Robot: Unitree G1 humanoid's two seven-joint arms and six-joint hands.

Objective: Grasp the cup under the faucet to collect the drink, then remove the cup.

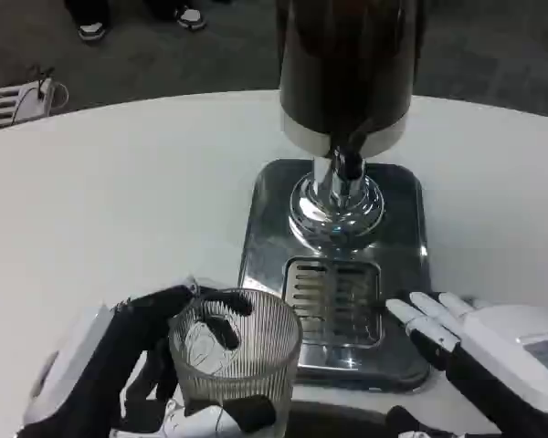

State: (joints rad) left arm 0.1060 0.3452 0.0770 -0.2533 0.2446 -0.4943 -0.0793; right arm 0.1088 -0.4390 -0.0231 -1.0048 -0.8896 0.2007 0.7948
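Note:
A clear ribbed glass cup [236,358] stands low in the picture, just off the front left corner of the dispenser's steel base [333,274]. My left hand [142,365] grips it, fingers wrapped around its far left side and thumb across its near side. The cup looks empty. The drink dispenser [347,68] has a dark tank, and its faucet [349,164] hangs over the slotted drip grate [333,297]. My right hand [466,342] rests open at the base's front right corner, fingers pointing left toward the grate, holding nothing.
The round white table [119,201] spreads wide to the left and behind. Beyond its far edge lie dark floor, someone's shoes [93,29] and a white object [14,100] at the far left.

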